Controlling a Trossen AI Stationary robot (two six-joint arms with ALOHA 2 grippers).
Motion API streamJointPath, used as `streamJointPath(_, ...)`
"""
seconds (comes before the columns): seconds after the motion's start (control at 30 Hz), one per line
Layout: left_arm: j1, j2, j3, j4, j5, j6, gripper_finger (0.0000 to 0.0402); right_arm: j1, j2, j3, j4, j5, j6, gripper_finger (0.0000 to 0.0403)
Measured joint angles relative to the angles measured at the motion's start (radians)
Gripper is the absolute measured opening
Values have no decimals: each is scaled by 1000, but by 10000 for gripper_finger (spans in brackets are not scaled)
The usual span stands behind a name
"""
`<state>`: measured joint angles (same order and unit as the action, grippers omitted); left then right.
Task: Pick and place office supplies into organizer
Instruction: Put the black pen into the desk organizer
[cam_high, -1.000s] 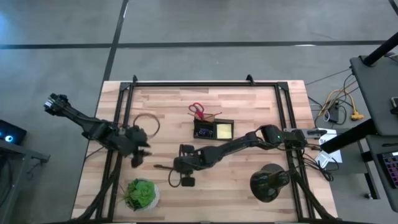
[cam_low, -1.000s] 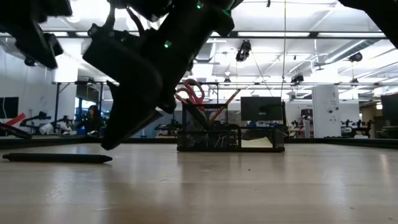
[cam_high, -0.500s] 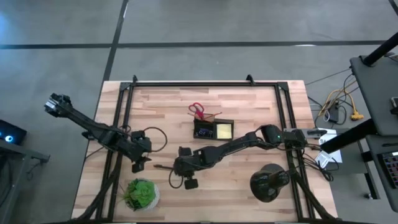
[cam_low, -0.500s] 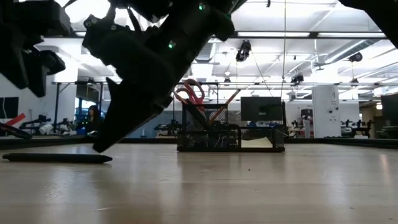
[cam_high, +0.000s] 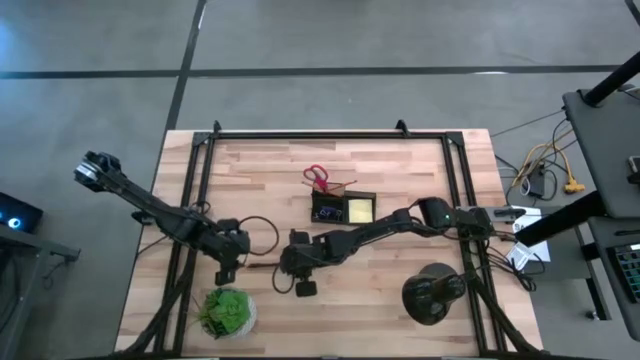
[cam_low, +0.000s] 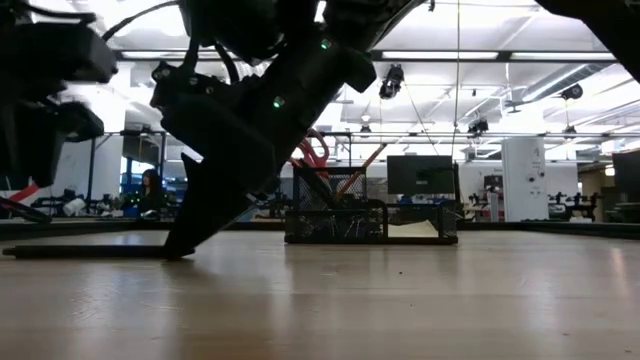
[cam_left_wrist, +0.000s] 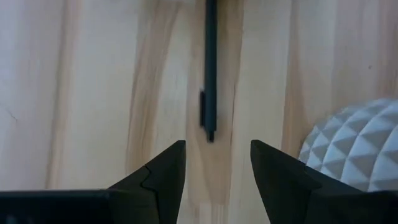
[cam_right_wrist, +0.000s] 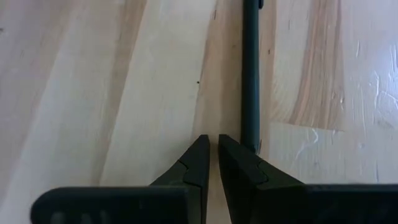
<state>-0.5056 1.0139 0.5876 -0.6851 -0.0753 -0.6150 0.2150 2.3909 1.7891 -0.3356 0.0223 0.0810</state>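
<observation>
From my seat, the low view is partly blocked: the arms' dark bulk covers the upper left, but most of the pen (cam_low: 60, 251) shows, lying flat on the table (cam_low: 400, 300). The left arm there is a dark shape cut off at the edge. From above, the pen (cam_high: 262, 266) is a thin dark line, hard to make out, between the two grippers.

The left gripper (cam_high: 228, 272) sits low over the table beside the plant (cam_high: 226, 311), with its fingers (cam_left_wrist: 155, 180) spread apart and nothing between them. In its wrist view the pen (cam_left_wrist: 210, 68) lies just ahead of the tips, in line with the gap, not touching either finger; its far end runs out of frame. The white faceted pot (cam_left_wrist: 360, 149) shows at the edge, cut off.

The right gripper (cam_high: 287, 270) is at the pen's other end, with its fingers (cam_right_wrist: 199, 162) nearly together, only a thin slit between them, gripping nothing. In its wrist view the pen (cam_right_wrist: 250, 74) lies just beside one fingertip, outside the slit; I cannot tell whether it touches.

The organizer (cam_high: 343, 208) stands well apart toward the back of the table, with the yellow pad (cam_high: 359, 210) in one compartment and the scissors (cam_high: 317, 178) and pencil (cam_high: 343, 187) sticking out. Its other contents are too small to read. A round black object (cam_high: 432, 292) sits near the right front.
</observation>
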Motion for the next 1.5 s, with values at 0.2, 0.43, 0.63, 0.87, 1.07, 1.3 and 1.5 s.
streamJointPath(0.2, 0, -25, -6, -3, 18, -5, 164, 1, -6, 25, 0, 16, -25, 29)
streamJointPath(0.43, 0, -34, -8, -3, 18, -8, 164, -3, -16, 56, -10, 62, -54, 29)
streamJointPath(0.63, 0, -18, -11, 3, 15, -8, 164, -5, -15, 39, -49, 73, -39, 29)
streamJointPath(0.87, 0, -10, -22, 25, 14, -9, 164, -7, -13, 21, -50, 79, -35, 29)
streamJointPath(1.07, 0, -11, -22, 27, 14, -10, 164, -10, -4, 10, -38, 77, -22, 29)
streamJointPath(1.3, 0, -11, -22, 45, 17, -10, 164, -10, -4, 7, -38, 75, -21, 29)
streamJointPath(1.5, 0, -10, -21, 54, 22, -10, 164, -11, -3, 7, -38, 75, -21, 29)
